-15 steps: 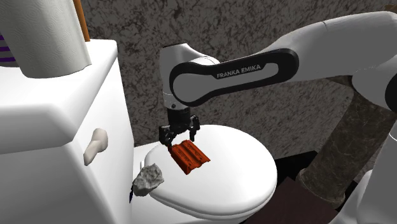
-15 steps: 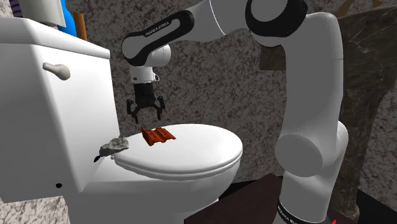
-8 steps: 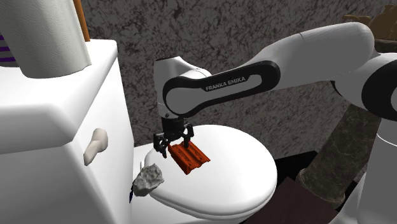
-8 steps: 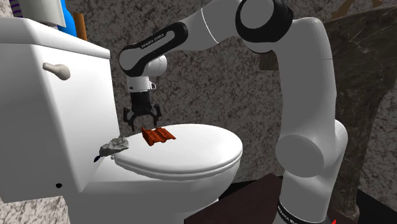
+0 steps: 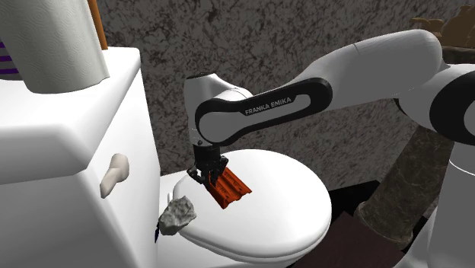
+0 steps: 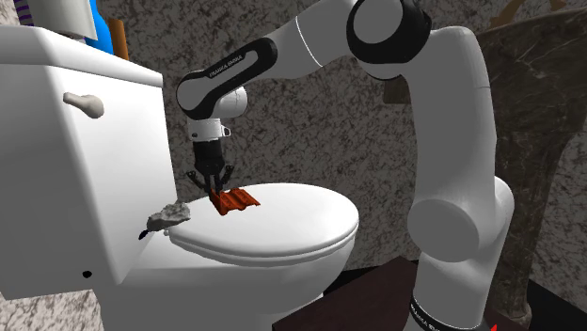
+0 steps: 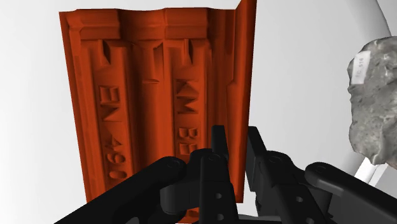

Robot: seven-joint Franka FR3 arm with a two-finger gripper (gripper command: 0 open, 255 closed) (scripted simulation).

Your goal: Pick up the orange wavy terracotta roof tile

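Tile (image 5: 228, 188): orange, ridged, flat on toilet lid (image 5: 293, 209), frame centre. Gripper (image 5: 208, 176): fingers pinched on tile's edge rib. Risk: off-centre edge hold; tile may swing or slip on lifting.

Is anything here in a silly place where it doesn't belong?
Yes. An orange roof tile lies on the closed white toilet lid, and a grey rock sits a little apart from it, near the tank. Neither belongs on a toilet. The hand is pinching the tile's edge.
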